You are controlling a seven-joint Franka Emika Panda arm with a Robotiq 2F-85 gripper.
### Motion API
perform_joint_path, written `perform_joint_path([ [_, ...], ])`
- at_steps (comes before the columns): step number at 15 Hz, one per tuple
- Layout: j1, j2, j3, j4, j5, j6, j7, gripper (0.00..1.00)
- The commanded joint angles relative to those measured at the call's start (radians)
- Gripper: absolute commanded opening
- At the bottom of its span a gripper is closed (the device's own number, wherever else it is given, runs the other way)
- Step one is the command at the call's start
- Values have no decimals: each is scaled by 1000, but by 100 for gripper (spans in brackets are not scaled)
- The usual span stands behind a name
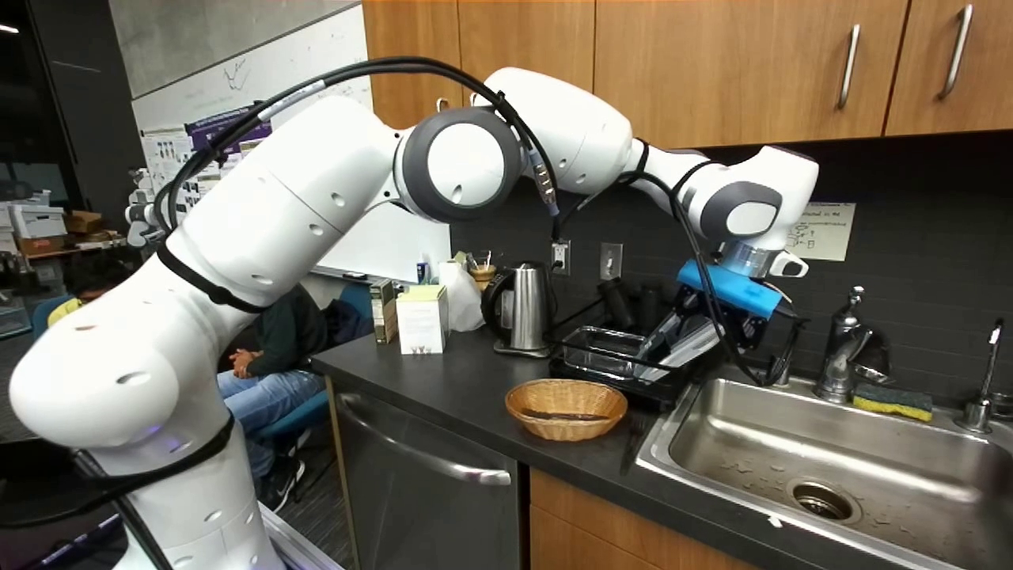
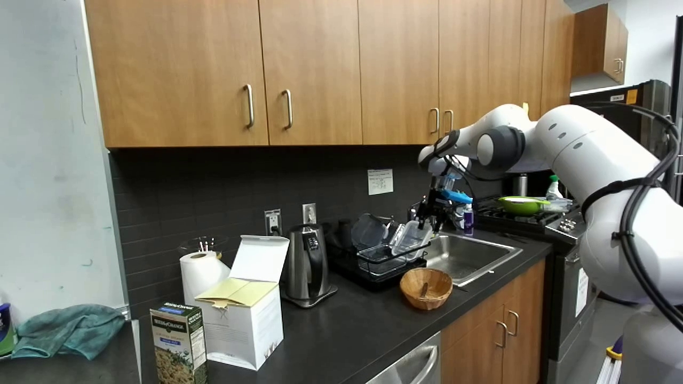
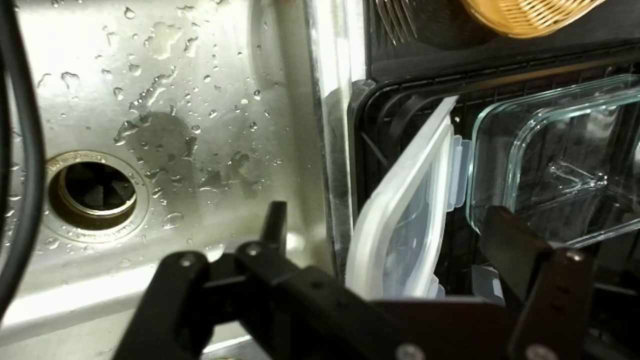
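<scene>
Fingers spread wide | tilted lid near them in rack | glass dish alongside

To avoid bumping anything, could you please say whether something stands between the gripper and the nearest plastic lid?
Nothing visible does: in the wrist view, the plastic lid shows between the fingers of the open gripper, with a glass container close beside the lid.

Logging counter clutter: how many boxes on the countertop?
2, both left of the kettle in both exterior views: the white box, and the printed food box just left of it. More could be hidden behind them.
</scene>
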Motion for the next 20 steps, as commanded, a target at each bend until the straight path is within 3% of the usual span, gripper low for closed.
perform_joint_path([
  [1, -9, 34, 7, 73, 12, -40, 25, 100],
  [3, -9, 43, 7, 91, 12, -49, 34, 100],
  [7, -12, 63, 6, 122, 11, -61, 44, 59],
  [14, -20, 93, 7, 167, 10, -82, 51, 7],
  [15, -19, 93, 9, 175, 14, -90, 51, 3],
  [20, -15, 92, 12, 198, 15, -112, 51, 5],
])
